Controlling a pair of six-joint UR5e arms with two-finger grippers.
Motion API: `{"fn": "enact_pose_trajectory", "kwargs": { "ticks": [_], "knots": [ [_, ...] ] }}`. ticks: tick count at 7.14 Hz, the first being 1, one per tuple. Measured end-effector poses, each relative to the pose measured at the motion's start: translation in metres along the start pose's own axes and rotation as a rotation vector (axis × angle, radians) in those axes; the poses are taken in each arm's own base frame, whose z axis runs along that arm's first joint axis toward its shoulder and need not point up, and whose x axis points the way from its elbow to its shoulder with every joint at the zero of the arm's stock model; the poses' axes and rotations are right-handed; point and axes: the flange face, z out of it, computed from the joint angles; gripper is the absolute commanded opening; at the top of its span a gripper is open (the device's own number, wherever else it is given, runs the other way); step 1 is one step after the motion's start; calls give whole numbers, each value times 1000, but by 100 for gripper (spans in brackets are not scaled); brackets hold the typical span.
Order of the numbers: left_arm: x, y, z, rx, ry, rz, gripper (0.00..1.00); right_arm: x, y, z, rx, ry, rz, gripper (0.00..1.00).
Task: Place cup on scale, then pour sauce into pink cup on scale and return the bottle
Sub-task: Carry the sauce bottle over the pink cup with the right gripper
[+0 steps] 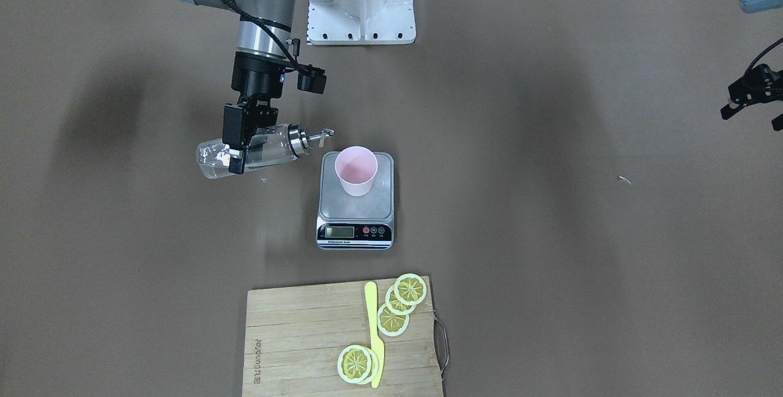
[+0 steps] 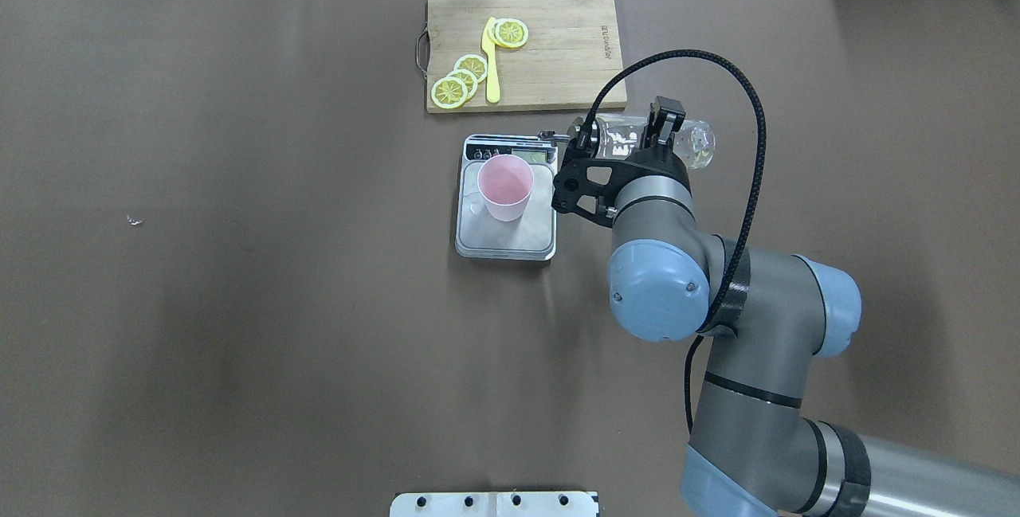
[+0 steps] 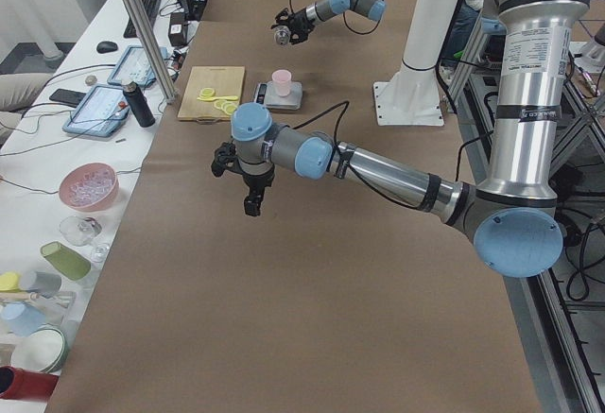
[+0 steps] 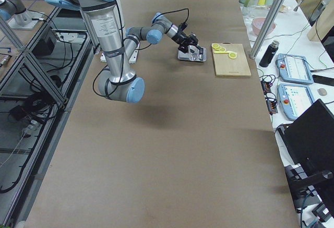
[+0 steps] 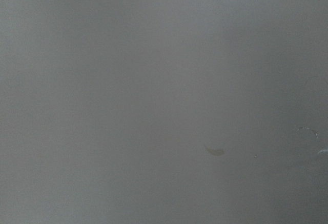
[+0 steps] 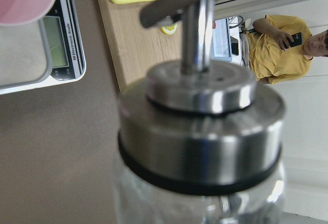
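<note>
The pink cup point(image 1: 356, 170) stands upright on the silver scale point(image 1: 355, 232), toward its robot-side half. My right gripper point(image 1: 240, 155) is shut on the clear glass bottle point(image 1: 269, 146) and holds it nearly level above the table. Its metal spout point(image 1: 321, 136) points at the cup and ends just short of its rim, near the scale's corner. I cannot make out any liquid in the bottle. From overhead, the cup point(image 2: 504, 186), scale point(image 2: 510, 242) and bottle point(image 2: 689, 142) show the same. My left gripper point(image 1: 753, 112) hangs open and empty, far to the side.
A wooden cutting board point(image 1: 293, 336) with lemon slices point(image 1: 400, 305) and a yellow knife point(image 1: 373, 330) lies beyond the scale on the operators' side. The white robot base mount point(image 1: 361, 5) stands behind the scale. A small scrap point(image 1: 624, 180) lies on the brown table.
</note>
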Motion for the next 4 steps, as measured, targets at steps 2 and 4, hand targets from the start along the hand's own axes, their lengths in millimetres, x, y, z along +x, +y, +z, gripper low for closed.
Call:
{"fn": "enact_pose_trajectory", "kwargs": {
  "ticks": [2,4],
  "knots": [
    [-1,1,0,-1,0,0,95,-7,-6,7,-13,7,-13,20],
    [-1,1,1,-1,-1,-2,95,-12,-15,16,-27,26,-25,20]
  ]
}}
